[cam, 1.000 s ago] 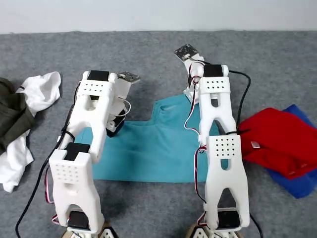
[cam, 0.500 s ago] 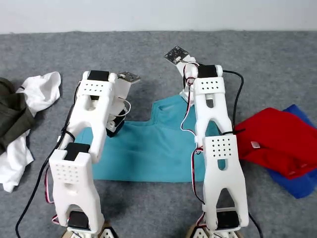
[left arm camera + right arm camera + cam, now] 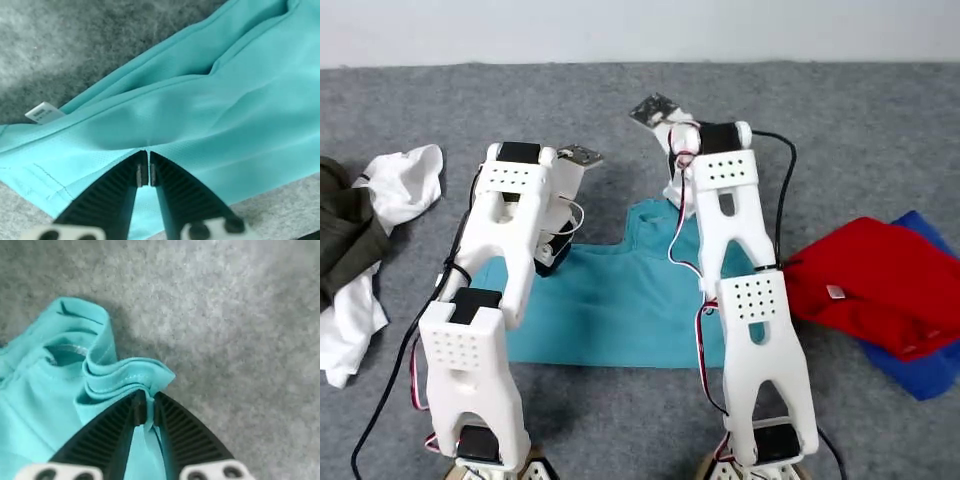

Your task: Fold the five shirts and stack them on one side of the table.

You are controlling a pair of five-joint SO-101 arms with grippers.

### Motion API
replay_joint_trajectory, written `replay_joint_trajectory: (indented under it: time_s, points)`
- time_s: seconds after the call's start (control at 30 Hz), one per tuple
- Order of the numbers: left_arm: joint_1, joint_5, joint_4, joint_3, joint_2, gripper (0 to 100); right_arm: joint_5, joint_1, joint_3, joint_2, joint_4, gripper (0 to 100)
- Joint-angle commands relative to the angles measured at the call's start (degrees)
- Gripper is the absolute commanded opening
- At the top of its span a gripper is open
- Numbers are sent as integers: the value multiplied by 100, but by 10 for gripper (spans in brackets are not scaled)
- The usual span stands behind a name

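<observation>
The thin turquoise knit shirt (image 3: 610, 300) lies spread beneath both arms. The left gripper (image 3: 144, 172) is shut on nothing just above a flat layer, and the right gripper (image 3: 146, 409) is pinched on a bunched edge. I reckon that thick bunch could slip free mid-pull, leaving the fold crooked.

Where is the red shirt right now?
In the high view, the red shirt lies crumpled on the right side of the table, on top of a blue shirt, just right of the right arm and the teal shirt.
</observation>
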Motion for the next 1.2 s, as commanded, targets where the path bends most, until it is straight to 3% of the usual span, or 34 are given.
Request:
replay_joint_trajectory:
  time_s: [0.0,0.33,0.6,0.93,1.17]
  points:
    - [18,9,114,-13,-105,15,-88,-48,290,-796,268,10]
    - [18,9,114,-13,-105,15,316,22,3631,-2668,233,10]
    - [18,9,114,-13,-105,15,738,4,5653,-4163,224,10]
    - [53,9,114,-13,-105,15,747,-48,7886,-6237,171,10]
    - [62,9,114,-13,-105,15,721,-48,10409,-7169,-1490,12]
